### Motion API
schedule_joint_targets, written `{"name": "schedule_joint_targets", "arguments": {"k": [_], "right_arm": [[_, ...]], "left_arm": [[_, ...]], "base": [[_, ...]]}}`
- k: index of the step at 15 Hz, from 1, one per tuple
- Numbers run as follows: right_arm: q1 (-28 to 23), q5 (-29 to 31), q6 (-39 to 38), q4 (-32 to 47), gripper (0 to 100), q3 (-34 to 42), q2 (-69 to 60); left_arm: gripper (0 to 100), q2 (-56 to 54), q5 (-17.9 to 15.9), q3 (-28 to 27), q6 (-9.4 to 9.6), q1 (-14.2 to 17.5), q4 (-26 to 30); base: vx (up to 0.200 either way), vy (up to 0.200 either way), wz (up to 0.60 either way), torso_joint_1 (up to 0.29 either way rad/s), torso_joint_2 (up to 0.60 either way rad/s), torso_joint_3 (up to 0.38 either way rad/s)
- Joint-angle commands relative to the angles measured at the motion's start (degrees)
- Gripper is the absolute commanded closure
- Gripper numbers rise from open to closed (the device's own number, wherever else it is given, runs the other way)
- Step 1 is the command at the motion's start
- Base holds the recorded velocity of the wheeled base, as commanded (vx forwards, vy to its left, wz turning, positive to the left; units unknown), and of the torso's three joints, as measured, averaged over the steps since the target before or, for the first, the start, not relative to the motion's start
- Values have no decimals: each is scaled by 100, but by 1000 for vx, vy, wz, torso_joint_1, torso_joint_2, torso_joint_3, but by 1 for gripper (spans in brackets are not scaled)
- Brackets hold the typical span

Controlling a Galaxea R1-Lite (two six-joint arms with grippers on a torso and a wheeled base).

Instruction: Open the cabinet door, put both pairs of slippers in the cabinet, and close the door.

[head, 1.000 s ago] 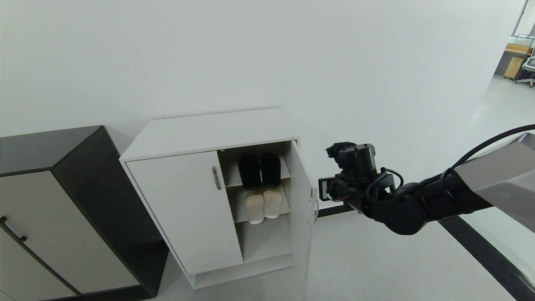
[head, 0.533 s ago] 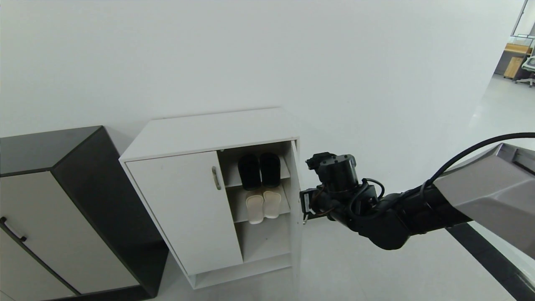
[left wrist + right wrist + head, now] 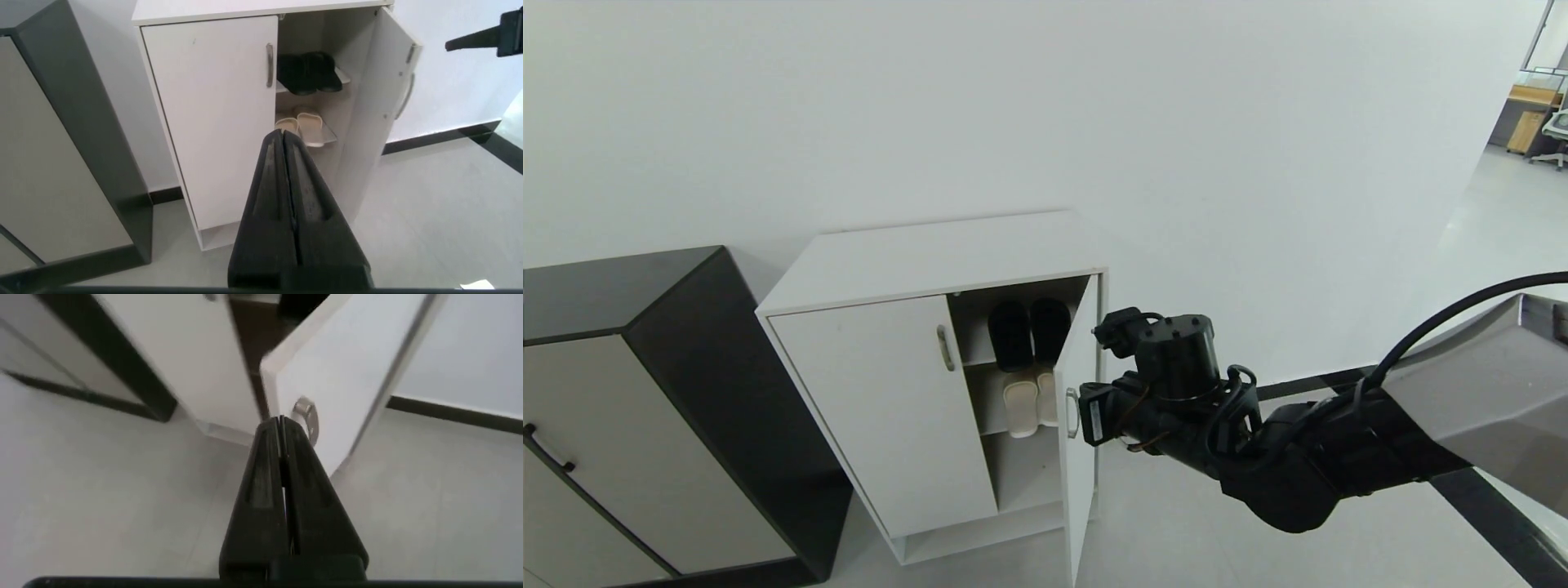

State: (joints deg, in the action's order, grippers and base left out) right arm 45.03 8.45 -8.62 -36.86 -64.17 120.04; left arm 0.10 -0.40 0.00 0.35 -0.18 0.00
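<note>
Black slippers point(image 3: 1029, 331) sit side by side on the top shelf of the white cabinet point(image 3: 931, 257), toes pointing inward. Cream slippers point(image 3: 1021, 404) sit on the shelf just below, same way, w/ the right one partly hidden behind the door edge. Shelf under those is bare. Both pairs also show from the left wrist: black slippers point(image 3: 306, 72) above, cream slippers point(image 3: 301, 126) below.

Right door point(image 3: 1076, 490) stands partly open, swung out on its right-side hinges, outer face turned toward the right arm. Its handle point(image 3: 1068, 412) is a small metal loop near the free edge. Left door point(image 3: 890, 408) is shut flat, w/ its own handle point(image 3: 944, 347) near the middle seam.

Right gripper point(image 3: 282, 429): fingers pressed together, nothing btwn them, tip on the outer side of the right door point(image 3: 351, 367), just beside the handle point(image 3: 305, 416). Can't tell if it touches the panel.

Left gripper point(image 3: 282, 139): fingers together too, holding nothing, well back from the cabinet & pointed at its open side.

Dark cabinet point(image 3: 621, 392) w/ pale fronts stands just left of the white one. Both are against a plain white wall point(image 3: 1013, 106), on a grey floor point(image 3: 1217, 539).
</note>
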Motion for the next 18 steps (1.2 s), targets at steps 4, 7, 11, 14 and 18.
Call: {"name": "schedule_joint_targets", "arguments": {"k": [4,7,11,14,18], "right_arm": [[23,-36,317,-110,100,537,-552],[32,-27,335,-128,100,652,-561],[32,-54,326,-137,100,695,-534],[23,-45,317,-137,100,704,-534],[-153,-10,484,-128,100,1117,-754]], "left_arm": [[100,-1,5,0,0,1,0],[100,-1,5,0,9,1,0],[100,-1,5,0,0,1,0],[100,-1,5,0,0,1,0],[100,-1,5,0,9,1,0]], "base": [[0,0,0,0,0,0],[0,0,0,0,0,0],[0,0,600,2,4,1],[0,0,400,5,3,3],[0,0,0,0,0,0]]}}
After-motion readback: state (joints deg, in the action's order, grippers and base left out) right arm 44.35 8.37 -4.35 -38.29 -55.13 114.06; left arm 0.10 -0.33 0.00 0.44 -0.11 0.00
